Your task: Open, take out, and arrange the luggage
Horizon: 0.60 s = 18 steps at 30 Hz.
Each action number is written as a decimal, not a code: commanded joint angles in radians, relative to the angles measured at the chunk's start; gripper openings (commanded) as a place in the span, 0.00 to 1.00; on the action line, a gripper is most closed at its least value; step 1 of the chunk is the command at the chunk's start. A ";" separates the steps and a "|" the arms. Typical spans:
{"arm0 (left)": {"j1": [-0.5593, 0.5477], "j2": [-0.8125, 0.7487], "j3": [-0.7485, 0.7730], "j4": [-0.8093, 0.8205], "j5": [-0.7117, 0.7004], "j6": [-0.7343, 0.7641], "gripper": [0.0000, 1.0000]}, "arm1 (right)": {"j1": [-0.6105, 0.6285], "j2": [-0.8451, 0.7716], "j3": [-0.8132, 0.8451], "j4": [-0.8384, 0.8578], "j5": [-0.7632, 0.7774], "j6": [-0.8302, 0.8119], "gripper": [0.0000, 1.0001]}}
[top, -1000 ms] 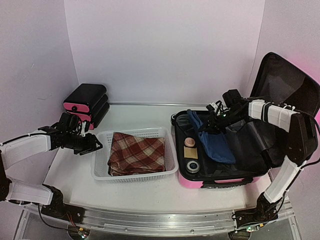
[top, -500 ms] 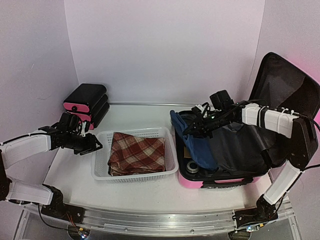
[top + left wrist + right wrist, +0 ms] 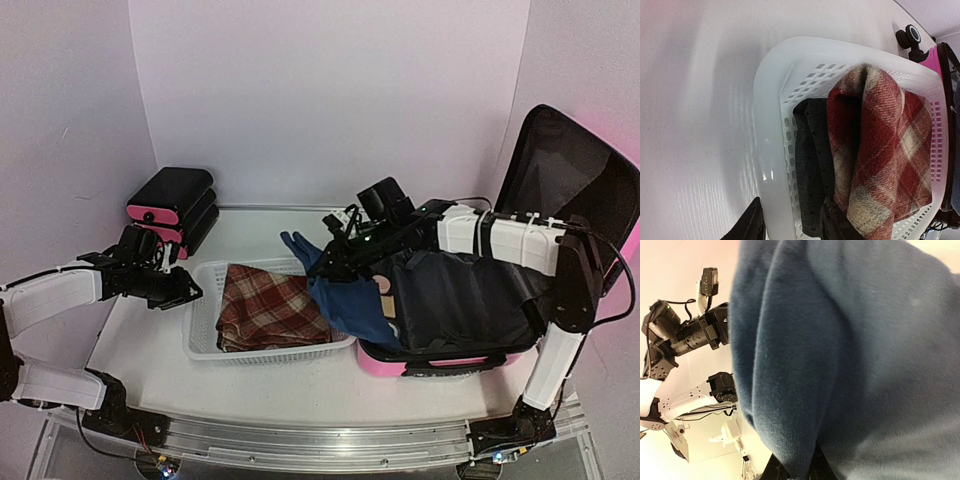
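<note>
Leftmost, the left claw has its fingers apart, one either side of the left rim of a white basket holding a plaid cloth; contact cannot be told. Rightward, the right claw is clamped on a blue garment, which fills its wrist view. The garment hides the left part of the luggage, open at the table's right.

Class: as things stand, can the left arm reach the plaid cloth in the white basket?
Probably yes: the left pincer sits at the basket's left rim, the plaid cloth lies uncovered on top, and the blue garment hangs only over the right edge.
</note>
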 commanded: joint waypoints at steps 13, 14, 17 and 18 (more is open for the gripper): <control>-0.026 -0.046 0.004 0.081 0.066 -0.004 0.36 | 0.159 0.357 0.417 0.104 0.087 0.057 0.00; -0.026 -0.047 0.002 0.080 0.066 -0.003 0.36 | 0.165 0.373 0.438 0.105 0.092 0.058 0.00; -0.026 -0.050 -0.001 0.080 0.065 -0.001 0.36 | 0.184 0.413 0.489 0.105 0.102 0.060 0.00; -0.026 -0.051 -0.003 0.080 0.065 -0.001 0.36 | 0.191 0.422 0.502 0.104 0.104 0.062 0.00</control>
